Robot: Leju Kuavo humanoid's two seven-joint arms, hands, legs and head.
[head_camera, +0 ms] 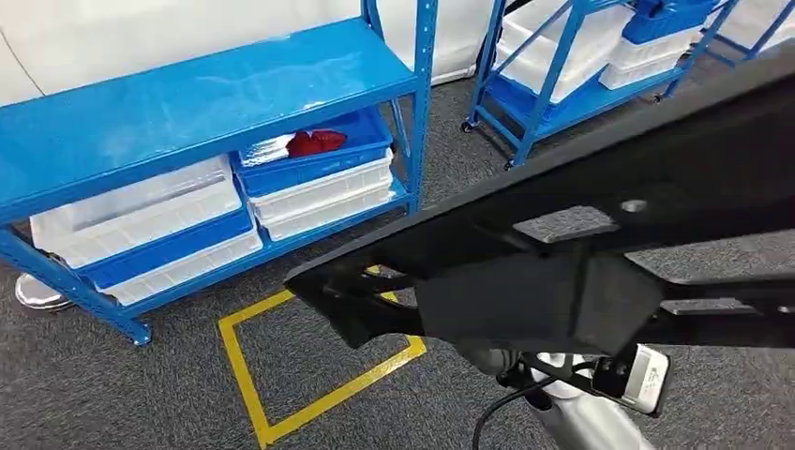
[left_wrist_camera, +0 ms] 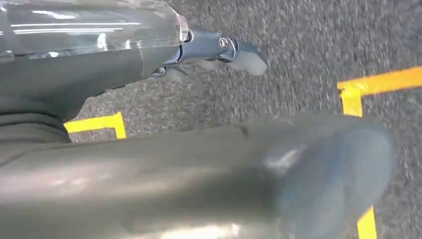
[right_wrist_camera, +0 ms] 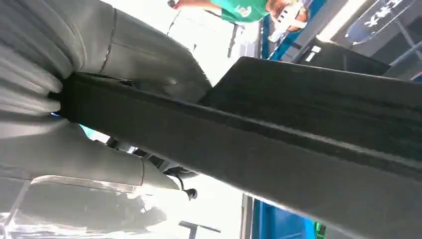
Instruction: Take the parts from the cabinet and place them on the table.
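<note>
A long black flat part (head_camera: 562,253) stretches across the head view, from the lower middle up to the right edge. My right hand (right_wrist_camera: 99,99) grips it, with the thumb and fingers wrapped around its edge (right_wrist_camera: 298,144). My right arm (head_camera: 586,422) comes up under the part, which hides most of that hand in the head view. My left hand (left_wrist_camera: 149,64) hangs over the grey carpet with its fingers (left_wrist_camera: 239,52) stretched out and nothing in them.
A blue shelf rack (head_camera: 187,103) stands at the left with white and blue bins; one blue bin (head_camera: 319,155) holds a red item (head_camera: 314,142). A second blue rack (head_camera: 562,84) on wheels stands behind. A yellow taped square (head_camera: 244,375) marks the carpet. A person in green (right_wrist_camera: 239,9) is nearby.
</note>
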